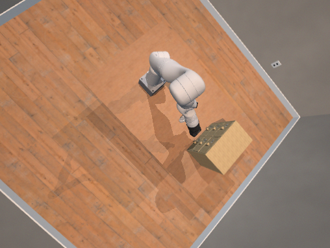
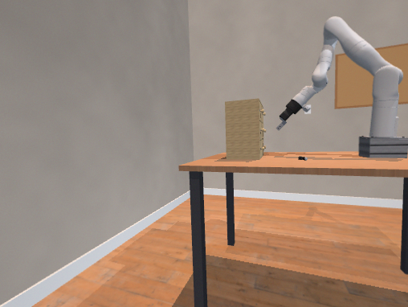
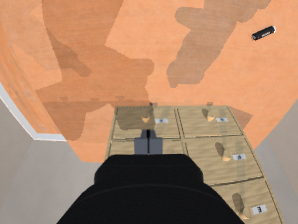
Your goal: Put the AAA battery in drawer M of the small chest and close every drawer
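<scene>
The AAA battery (image 2: 302,158) (image 3: 263,33), black with a silvery end, lies on its side on the table, out in front of the chest. The small chest (image 1: 228,147) (image 2: 242,128) (image 3: 207,175) stands upright, with light knobs on its drawer fronts. Its visible drawers look pushed in. No label reads clearly as M; the arm hides part of the left column in the wrist view. My gripper (image 2: 278,128) (image 3: 148,137) is shut and empty, tilted down, a short way in front of the chest at about the height of its middle row.
The robot's base (image 1: 152,85) (image 2: 383,147) stands on the table (image 2: 281,165) on the far side of the battery from the chest. The table's edge runs close behind the chest. Small knobs (image 3: 209,118) (image 3: 226,157) stick out from the drawer fronts.
</scene>
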Robot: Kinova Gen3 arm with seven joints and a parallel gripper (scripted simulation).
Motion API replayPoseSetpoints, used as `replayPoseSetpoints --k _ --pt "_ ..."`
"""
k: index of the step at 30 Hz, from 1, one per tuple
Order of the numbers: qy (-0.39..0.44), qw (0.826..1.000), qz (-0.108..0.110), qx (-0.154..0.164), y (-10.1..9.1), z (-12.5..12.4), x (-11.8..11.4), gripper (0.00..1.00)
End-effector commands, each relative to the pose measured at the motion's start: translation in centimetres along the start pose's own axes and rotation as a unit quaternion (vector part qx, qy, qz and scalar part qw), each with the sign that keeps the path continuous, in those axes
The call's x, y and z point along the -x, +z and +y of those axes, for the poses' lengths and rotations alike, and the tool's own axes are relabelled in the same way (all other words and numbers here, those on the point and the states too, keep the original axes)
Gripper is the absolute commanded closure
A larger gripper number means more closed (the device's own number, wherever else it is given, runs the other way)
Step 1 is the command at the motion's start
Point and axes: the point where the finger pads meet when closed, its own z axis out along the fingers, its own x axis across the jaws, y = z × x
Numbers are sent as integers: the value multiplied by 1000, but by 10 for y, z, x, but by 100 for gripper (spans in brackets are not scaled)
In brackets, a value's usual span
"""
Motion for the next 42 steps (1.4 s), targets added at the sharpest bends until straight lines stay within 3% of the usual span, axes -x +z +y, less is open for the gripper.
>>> replayPoseSetpoints --k 1,7,42 --pt "-1 1000 -4 5 -10 4 3 100" --pt "-1 1000 -4 5 -18 4 3 100" --pt "-26 1000 6 4 -21 4 3 100"
